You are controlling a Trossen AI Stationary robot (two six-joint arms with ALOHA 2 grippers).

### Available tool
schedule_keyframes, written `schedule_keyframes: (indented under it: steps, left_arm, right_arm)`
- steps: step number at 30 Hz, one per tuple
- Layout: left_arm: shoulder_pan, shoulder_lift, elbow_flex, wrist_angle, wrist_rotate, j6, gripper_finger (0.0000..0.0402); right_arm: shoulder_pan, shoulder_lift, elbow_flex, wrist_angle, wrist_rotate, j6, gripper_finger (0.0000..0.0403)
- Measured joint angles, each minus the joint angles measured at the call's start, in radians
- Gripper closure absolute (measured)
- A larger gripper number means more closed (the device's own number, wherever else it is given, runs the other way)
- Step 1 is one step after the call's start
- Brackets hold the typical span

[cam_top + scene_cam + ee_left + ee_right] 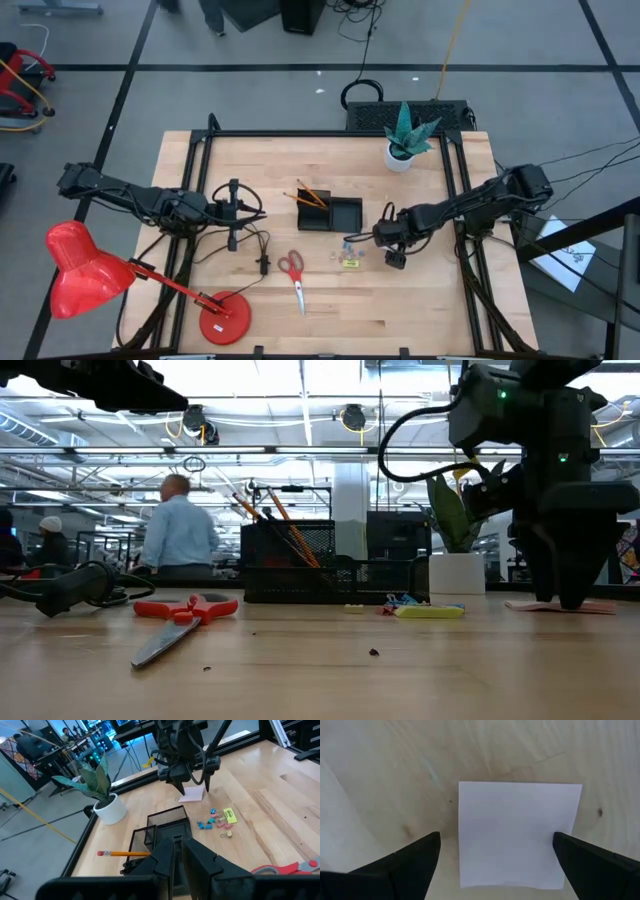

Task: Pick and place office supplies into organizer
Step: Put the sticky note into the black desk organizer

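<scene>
The black mesh organizer (330, 213) stands mid-table with orange pencils (312, 196) leaning in its taller compartment. A pale pink sticky-note pad (520, 832) lies flat on the wood. My right gripper (496, 842) points down over it, open, one finger at each of two opposite edges; I cannot tell whether they touch. Small blue clips (212, 820) and a yellow piece (229, 815) lie between pad and organizer. Red-handled scissors (293, 270) lie nearer the front. My left gripper (177, 855) hovers left of the organizer, slightly open and holding nothing.
A white plant pot (402, 155) stands at the far right behind the organizer. A red desk lamp (90, 275) fills the near left corner. Black cables (255, 240) trail by the left gripper. People move in the room beyond the table (180, 525).
</scene>
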Motion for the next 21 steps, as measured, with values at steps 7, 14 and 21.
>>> schedule_keyframes:
  steps: [7, 14, 21]
  left_arm:
    - [0.0, 0.0, 0.0, -0.004, 0.0, 0.0, 0.0357]
    - [0.0, 0.0, 0.0, -0.003, 0.0, 0.001, 0.0357]
    - [0.0, 0.0, 0.0, -0.003, 0.0, 0.001, 0.0357]
  right_arm:
    - [-0.001, -0.025, -0.003, 0.047, -0.008, 0.01, 0.0021]
    - [-0.008, -0.084, -0.003, 0.038, -0.007, 0.024, 0.0022]
    - [-0.036, -0.169, -0.003, -0.034, -0.005, 0.011, 0.0022]
